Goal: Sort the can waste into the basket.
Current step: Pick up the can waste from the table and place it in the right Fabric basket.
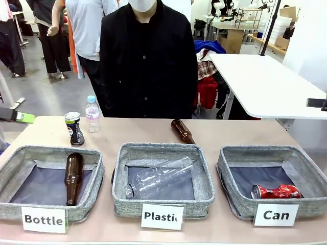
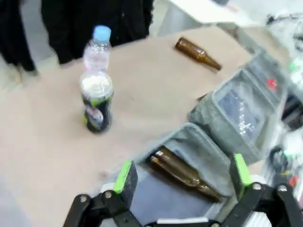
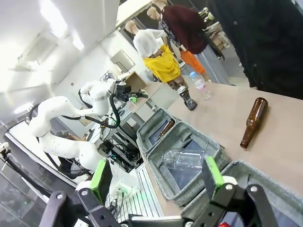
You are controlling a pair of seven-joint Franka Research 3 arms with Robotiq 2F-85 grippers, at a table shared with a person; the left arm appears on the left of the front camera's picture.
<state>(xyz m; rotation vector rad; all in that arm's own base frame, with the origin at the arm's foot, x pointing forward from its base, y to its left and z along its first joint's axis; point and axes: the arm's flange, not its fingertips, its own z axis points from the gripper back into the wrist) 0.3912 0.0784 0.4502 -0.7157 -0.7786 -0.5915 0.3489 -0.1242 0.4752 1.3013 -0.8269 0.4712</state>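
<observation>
On the table, seen from the front, the black can is found upright at about 10 o'clock. A small water bottle stands just beside it, at its 1 o'clock. The red can is lying inside the Can basket, which is placed at about 4 o'clock of the table. So one can is judged as sorted and one as not yet sorted.

The left gripper is held above the Bottle basket, with its jaws spread fully and nothing between them. In its own view the black can is seen at 9 o'clock. The right gripper is also spread wide and empty, near the Can basket.

The step in hand is judged to be the approach to the black can. The jaws are best lowered around the middle of the can's body, from the side away from the water bottle, so that the bottle is not knocked. The can should be squeezed gently, since thin metal is dented easily, and lifted high enough that the basket walls are cleared.
</observation>
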